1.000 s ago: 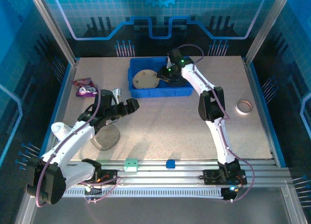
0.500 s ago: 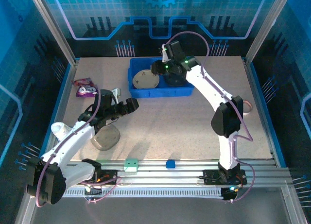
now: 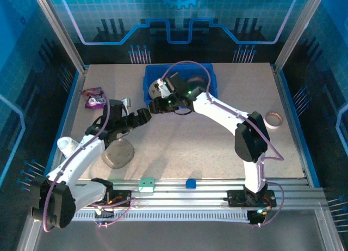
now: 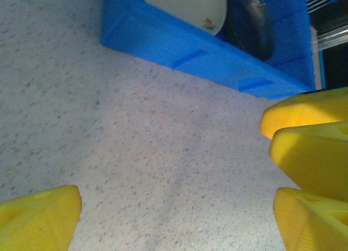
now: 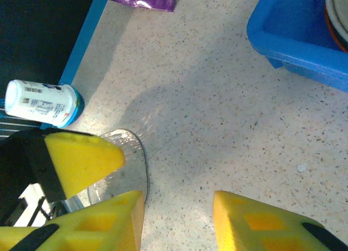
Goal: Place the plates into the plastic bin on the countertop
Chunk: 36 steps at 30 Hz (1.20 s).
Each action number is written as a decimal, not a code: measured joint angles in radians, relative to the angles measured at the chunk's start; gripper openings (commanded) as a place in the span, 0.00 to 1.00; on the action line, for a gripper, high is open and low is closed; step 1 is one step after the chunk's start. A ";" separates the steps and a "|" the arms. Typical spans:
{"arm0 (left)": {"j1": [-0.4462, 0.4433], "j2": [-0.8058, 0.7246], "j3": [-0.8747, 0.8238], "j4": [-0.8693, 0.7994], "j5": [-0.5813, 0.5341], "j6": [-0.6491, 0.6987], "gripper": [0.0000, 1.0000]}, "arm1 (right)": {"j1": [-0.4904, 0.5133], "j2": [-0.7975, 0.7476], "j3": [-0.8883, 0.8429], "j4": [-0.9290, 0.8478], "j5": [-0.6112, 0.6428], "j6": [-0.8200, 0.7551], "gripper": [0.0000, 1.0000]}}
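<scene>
The blue plastic bin point(image 3: 149, 79) stands at the back of the countertop point(image 3: 190, 147). It holds a cream plate point(image 4: 187, 6) and a dark plate point(image 4: 253, 22). A smoky translucent plate point(image 3: 117, 154) lies on the countertop at the front left, its rim point(image 5: 136, 158) beside my right gripper's own left finger. My right gripper point(image 3: 155, 104) hovers open over bare countertop just in front of the bin's left end, nothing between its fingers point(image 5: 261, 224). My left gripper point(image 3: 138, 116) is wide open close beside it, over bare countertop point(image 4: 174, 218).
A purple snack packet point(image 3: 95, 97) lies at the left edge. A tape ring point(image 3: 273, 120) sits at the right. A white labelled cylinder point(image 5: 41, 104) shows by the blue edging. The two grippers are close together.
My right gripper has left the bin and swung left and forward to a spot beside the left gripper. The left arm has barely shifted.
</scene>
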 measured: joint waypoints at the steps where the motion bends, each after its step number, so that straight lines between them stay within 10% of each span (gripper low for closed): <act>1: 0.006 -0.002 0.000 -0.006 0.003 0.000 0.93 | 0.003 0.004 0.000 0.006 0.000 0.003 0.39; 36: 0.240 -0.286 -0.135 -0.099 -0.039 -0.103 0.94 | 0.114 0.397 0.175 -0.096 -0.404 -0.059 0.36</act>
